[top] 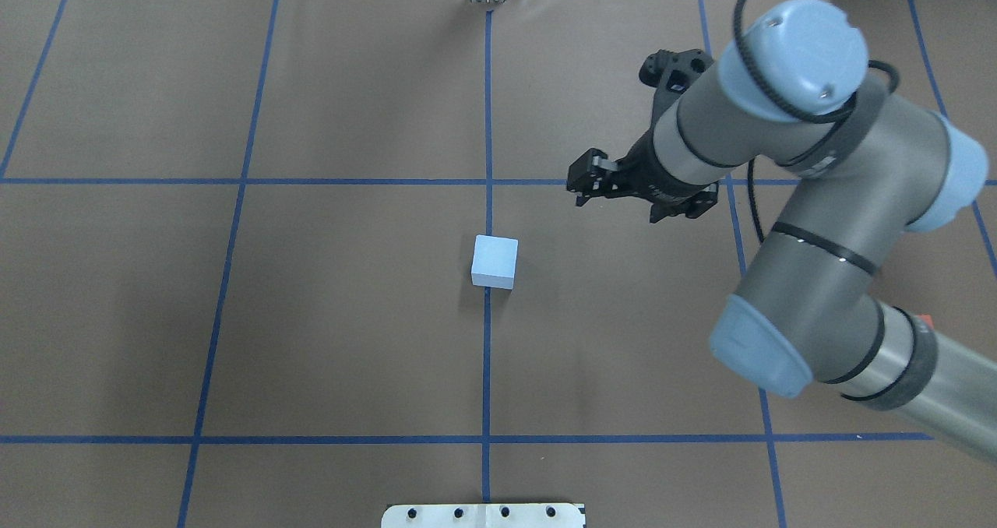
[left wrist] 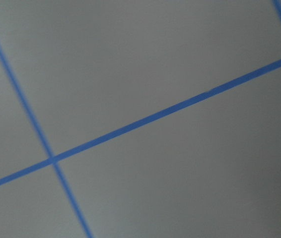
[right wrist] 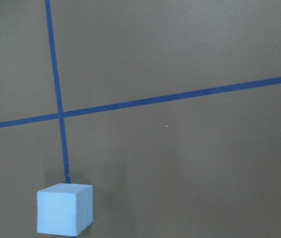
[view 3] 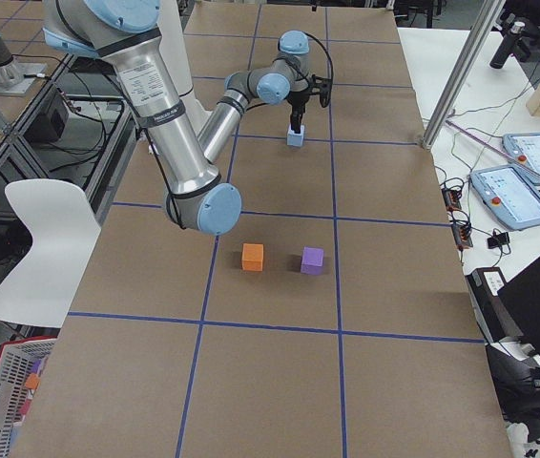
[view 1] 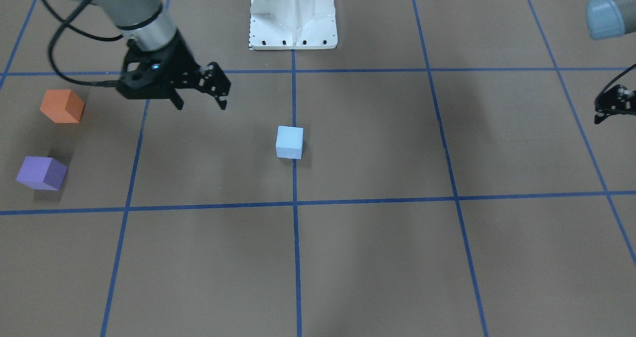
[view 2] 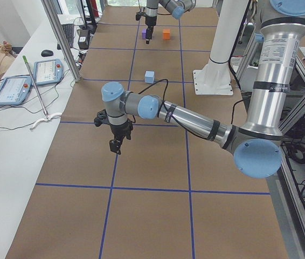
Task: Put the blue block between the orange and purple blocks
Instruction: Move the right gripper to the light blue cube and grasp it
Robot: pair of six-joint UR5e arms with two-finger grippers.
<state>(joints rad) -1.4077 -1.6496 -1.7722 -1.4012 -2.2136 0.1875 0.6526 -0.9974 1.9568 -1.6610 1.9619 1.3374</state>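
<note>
Currently the right claw (view 1: pixel 200 103) hovers wide and empty, to the robot's right of the blue block (view 1: pixel 289 142) on the desk (view 1: pixel 377 257). Left claw (view 2: pixel 118 141) is wide open too.

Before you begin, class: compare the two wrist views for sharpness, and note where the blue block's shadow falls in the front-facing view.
Left wrist view: soft focus, the tape lines fuzzy-edged. Right wrist view: sharper, the blue block has crisp edges. Front-facing view: the block's faint shadow falls just to its right.
</note>
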